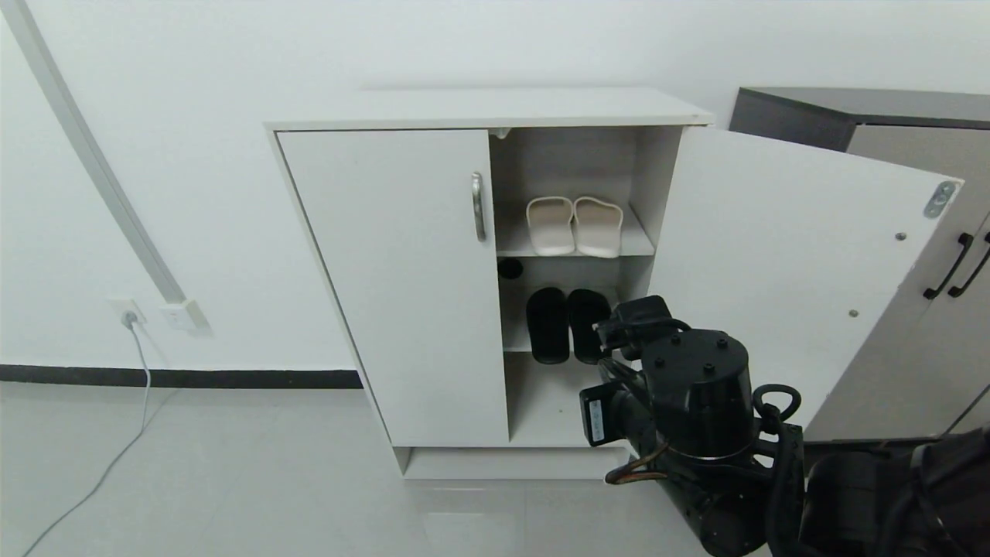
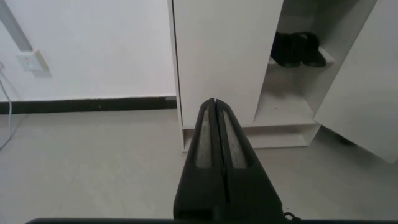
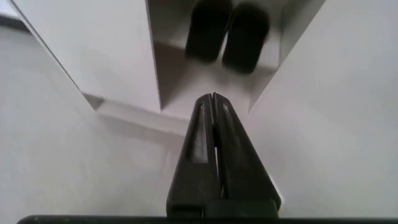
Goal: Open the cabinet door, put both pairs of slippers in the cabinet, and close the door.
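Both pairs are shelved in the cabinet (image 1: 503,106), beige slippers (image 1: 574,225) above black slippers (image 1: 567,325); my left gripper (image 2: 214,103) and right gripper (image 3: 214,99) have fingers closed, empty, so I judge only shutting the open door (image 1: 781,267) is left.

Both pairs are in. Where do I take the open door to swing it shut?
Its free edge, by the two handle screws: the door stands swung out to the robot's right, inner face showing, handle hidden behind. Probably bring the right gripper round from the right, fingers shut, and push the outer face toward the cabinet.
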Tool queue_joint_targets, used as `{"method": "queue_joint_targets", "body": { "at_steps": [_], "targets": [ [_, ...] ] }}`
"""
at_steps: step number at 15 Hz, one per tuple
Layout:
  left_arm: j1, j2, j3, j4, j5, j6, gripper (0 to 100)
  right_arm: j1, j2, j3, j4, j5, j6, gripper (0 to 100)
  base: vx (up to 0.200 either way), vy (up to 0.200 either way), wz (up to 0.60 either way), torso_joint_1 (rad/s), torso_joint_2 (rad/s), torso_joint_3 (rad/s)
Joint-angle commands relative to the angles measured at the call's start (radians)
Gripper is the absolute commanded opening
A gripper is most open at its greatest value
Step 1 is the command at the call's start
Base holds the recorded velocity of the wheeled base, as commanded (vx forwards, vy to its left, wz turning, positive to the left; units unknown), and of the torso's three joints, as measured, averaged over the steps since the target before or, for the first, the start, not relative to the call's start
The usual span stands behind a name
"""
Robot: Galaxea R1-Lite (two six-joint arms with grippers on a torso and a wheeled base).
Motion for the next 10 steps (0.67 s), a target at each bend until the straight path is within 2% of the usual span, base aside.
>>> {"method": "queue_joint_targets", "body": {
  "at_steps": [1,10],
  "targets": [
    [0.000,0.001,0.000,0.002,0.000,-0.001,0,-0.002,-0.008,0.002,-0.001,-0.001,0.000,0,0.000,0.000,0.00,0.022,-0.52,-0.359],
    [0.000,0.001,0.000,0.002,0.000,0.001,0,-0.002,-0.010,0.017,-0.007,-0.001,-0.002,0,0.000,0.000,0.00,0.131,-0.47,-0.338]
  ]
}}
